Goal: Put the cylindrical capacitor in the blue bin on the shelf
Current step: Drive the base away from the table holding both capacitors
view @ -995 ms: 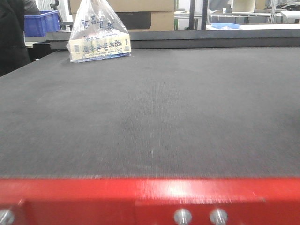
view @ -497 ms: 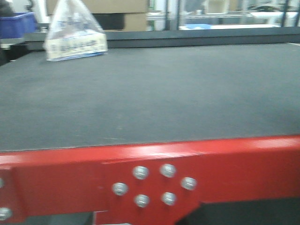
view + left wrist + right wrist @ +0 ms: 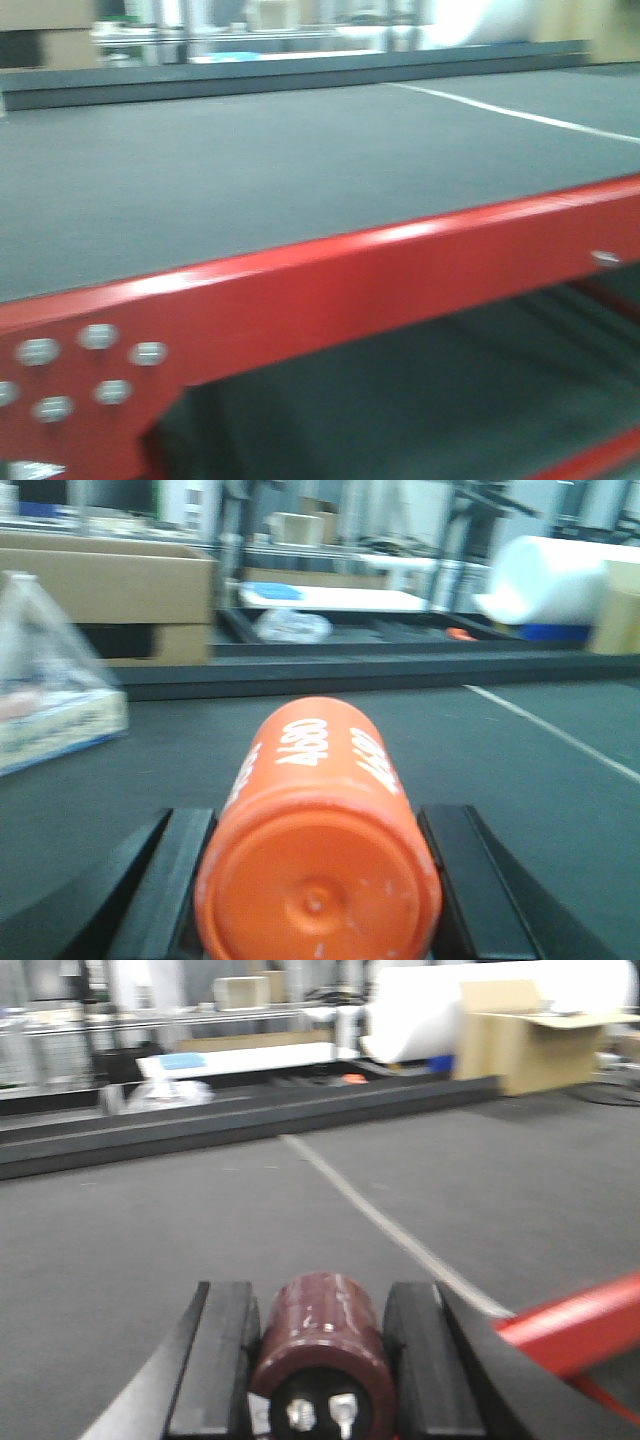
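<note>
My right gripper (image 3: 318, 1298) is shut on a dark maroon cylindrical capacitor (image 3: 322, 1345) with two metal terminals facing the camera. It is held between the black fingers (image 3: 222, 1360) above the dark table top. My left gripper (image 3: 318, 825) is shut on an orange cylinder (image 3: 320, 810) with white print, gripped between its black fingers (image 3: 165, 880). Neither gripper shows in the front view. The metal shelf and the blue bin are out of view.
The red-framed table (image 3: 300, 290) with a dark top fills the front view, with a lower level under its rail. A plastic bag (image 3: 50, 700) and a cardboard box (image 3: 100, 580) stand at the left. A white roll (image 3: 560, 575) and an open carton (image 3: 530, 1045) stand at the back right.
The front view has swung to the right. The plastic bag has slid out of the frame to the left, and the red rail now runs tilted with the lower level showing beneath.
</note>
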Tool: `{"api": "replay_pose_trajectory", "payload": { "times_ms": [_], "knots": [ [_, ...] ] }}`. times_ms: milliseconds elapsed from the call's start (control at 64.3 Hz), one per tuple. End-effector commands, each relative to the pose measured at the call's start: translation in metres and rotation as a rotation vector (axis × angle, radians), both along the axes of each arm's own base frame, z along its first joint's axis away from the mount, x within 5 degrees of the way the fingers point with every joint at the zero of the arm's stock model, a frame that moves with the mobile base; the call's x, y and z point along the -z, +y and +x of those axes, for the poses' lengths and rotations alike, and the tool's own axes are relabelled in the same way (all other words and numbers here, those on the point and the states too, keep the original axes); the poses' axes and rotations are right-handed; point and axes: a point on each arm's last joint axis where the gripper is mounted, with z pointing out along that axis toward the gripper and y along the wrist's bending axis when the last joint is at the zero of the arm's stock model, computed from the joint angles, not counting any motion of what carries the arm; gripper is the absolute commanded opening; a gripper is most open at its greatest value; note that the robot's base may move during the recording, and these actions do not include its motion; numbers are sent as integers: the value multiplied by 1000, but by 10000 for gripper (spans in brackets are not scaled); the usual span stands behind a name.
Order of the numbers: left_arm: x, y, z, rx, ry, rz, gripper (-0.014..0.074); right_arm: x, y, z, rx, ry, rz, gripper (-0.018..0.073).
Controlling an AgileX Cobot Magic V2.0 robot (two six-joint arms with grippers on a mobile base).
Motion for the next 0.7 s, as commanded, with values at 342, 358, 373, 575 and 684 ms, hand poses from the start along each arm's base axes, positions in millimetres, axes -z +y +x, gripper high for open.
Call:
{"api": "replay_pose_trajectory", "payload": {
  "times_ms": [342,358,373,575,684],
  "knots": [
    [-4,0,-1,3,-38,-2,-111,-4,-1,-2,7,-40,-5,-162],
    [-4,0,-1,3,-38,-2,-111,-4,-1,-2,7,-40,-5,-162],
    [-4,0,-1,3,-38,-2,-111,-4,-1,-2,7,-40,-5,-162],
    [-4,0,-1,3,-38,-2,-111,-4,-1,-2,7,-40,-5,-162],
    [-4,0,-1,3,-38,-2,-111,-4,-1,-2,7,-40,-5,-162]
  ]
}}
